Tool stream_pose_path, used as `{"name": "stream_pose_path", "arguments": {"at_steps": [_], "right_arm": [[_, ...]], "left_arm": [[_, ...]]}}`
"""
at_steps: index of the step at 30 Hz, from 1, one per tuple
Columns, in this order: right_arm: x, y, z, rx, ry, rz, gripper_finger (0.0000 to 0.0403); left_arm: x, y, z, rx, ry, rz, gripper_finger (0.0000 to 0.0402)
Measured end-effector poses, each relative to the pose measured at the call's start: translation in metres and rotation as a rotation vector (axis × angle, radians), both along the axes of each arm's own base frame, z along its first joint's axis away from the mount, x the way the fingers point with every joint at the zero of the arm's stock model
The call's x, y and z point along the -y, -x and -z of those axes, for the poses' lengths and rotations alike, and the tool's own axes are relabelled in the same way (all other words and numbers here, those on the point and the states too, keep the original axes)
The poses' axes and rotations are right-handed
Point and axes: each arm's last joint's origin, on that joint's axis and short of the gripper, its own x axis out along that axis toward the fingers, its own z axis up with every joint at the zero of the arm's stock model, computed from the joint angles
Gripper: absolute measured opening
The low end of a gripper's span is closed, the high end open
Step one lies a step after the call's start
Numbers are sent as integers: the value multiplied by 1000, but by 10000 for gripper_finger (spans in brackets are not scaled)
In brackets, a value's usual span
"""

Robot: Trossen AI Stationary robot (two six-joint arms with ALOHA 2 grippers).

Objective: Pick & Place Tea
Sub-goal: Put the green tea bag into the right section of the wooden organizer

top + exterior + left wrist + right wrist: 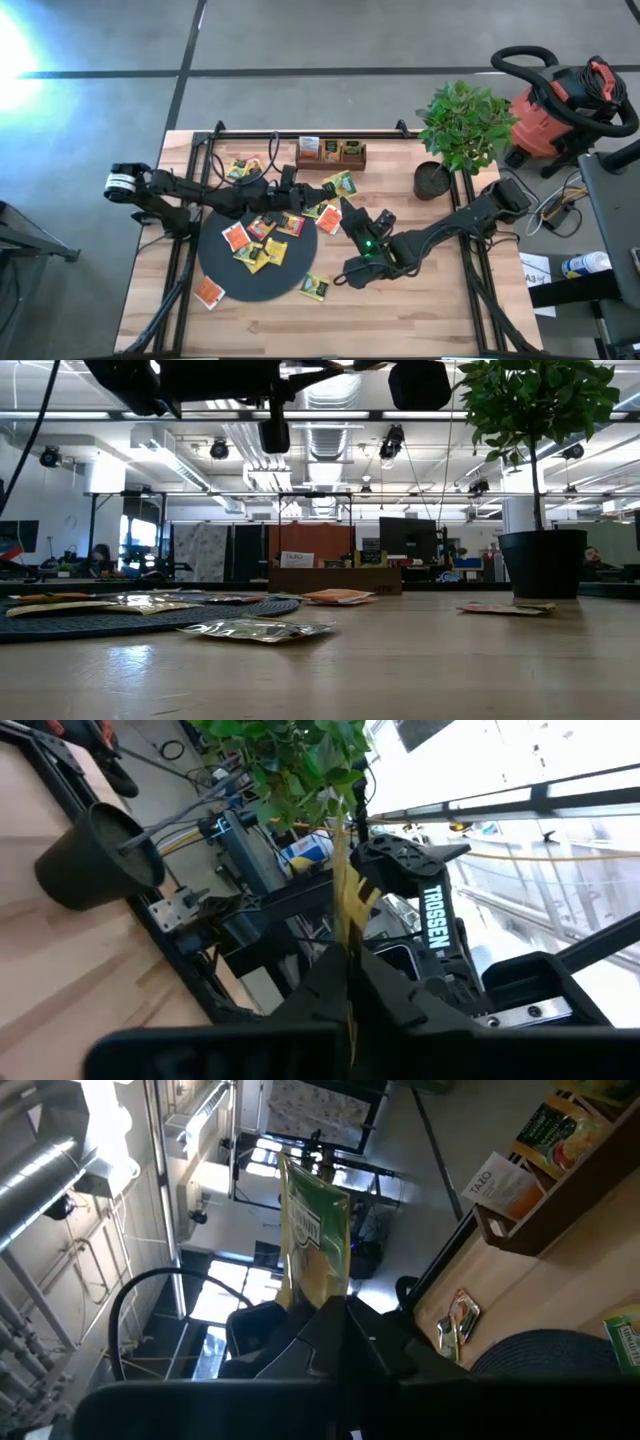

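One green-and-yellow tea packet (343, 183) is held in the air above the table's middle, between my two grippers. My left gripper (328, 190) reaches in from the table's left and is shut on it. My right gripper (349, 210) comes from the right and is shut on the same packet. The left wrist view shows the packet (344, 890) edge-on; the right wrist view shows its printed face (315, 1220). Several more tea packets lie on the black disc (230, 275) and on the wood around it. My left gripper pinches the packet between its two fingers at a thin edge (347, 975). The fingers come about level from the table's left. The packet stands out beyond the fingertips, clear of the table. My right gripper pinches the packet's near end (305, 1295) between its two fingers, coming about level from the table's right. The packet stands out past the fingertips with its printed face toward the wrist camera. It is lifted clear of the table.
A brown wooden tray (330, 153) with packets in it stands at the far edge. A potted plant (432, 180) stands at the far right. Loose packets lie near the disc's near rim (314, 287) and to its left (208, 291).
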Motion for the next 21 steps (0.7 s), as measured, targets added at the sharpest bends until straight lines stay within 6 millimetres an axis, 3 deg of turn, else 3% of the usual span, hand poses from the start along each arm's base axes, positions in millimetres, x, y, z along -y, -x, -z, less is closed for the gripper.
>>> {"name": "stream_pose_path", "arguments": {"at_steps": [9, 15, 21], "right_arm": [[-1, -1, 1, -106, 19, -49, 18], [1, 2, -5, -263, 72, -107, 76], [3, 13, -14, -603, 131, -379, 136]], "left_arm": [[-6, 1, 4, -22, -40, -23, 2], [-17, 1, 5, -43, -112, -46, 1], [-21, 6, 20, -264, -361, 124, 1]]}}
